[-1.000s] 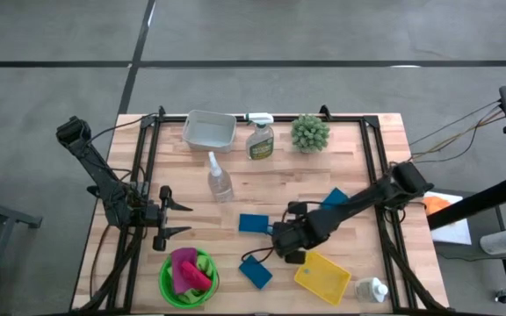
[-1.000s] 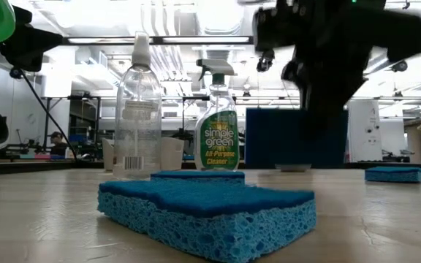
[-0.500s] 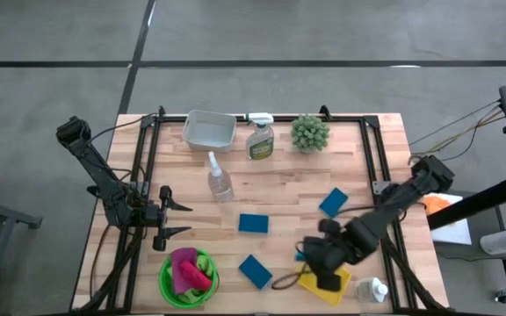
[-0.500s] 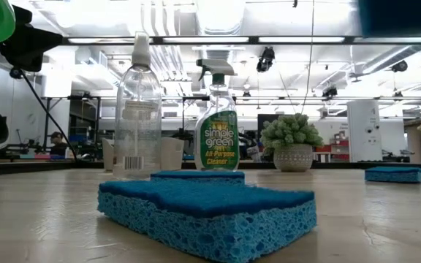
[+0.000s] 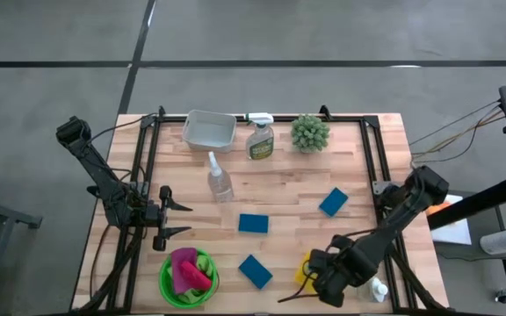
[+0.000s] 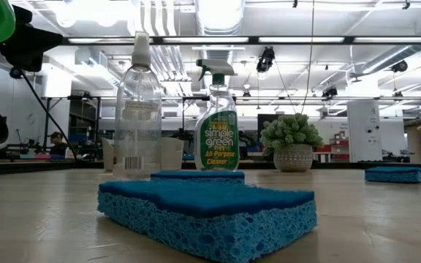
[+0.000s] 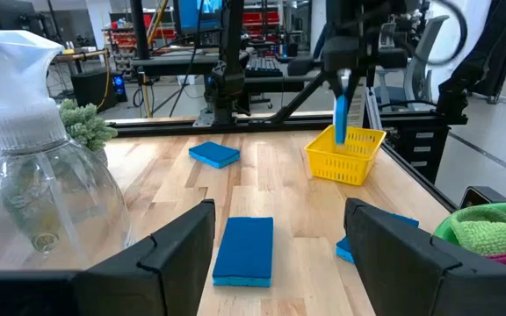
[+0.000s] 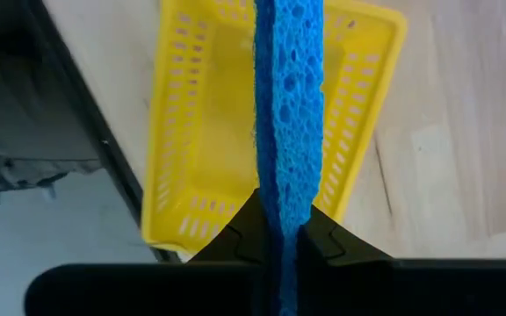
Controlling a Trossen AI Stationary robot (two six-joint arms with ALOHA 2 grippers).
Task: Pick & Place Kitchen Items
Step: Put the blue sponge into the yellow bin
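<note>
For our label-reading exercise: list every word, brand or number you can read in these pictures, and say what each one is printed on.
"simple green" - brand on the green spray bottle.
"All-Purpose Cleaner" - lower on that label.
Barcode and small print on the clear spray bottle: too small to read.
Screens and signs in the room behind: too blurred to read.

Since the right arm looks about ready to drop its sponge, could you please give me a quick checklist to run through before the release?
1. Right pincer shut on the blue sponge: ok, the sponge is pinched on edge between the fingers.
2. Sponge over the yellow basket: ok, the basket lies directly beneath it.
3. Basket empty: ok, only bare mesh floor shows.
4. Basket fully on the table: cannot tell; it sits close to the table edge.
5. White bottle clear of the arm: cannot tell; the arm partly covers it.
6. Left pincer out of the way: ok, open and far across the table.
</note>
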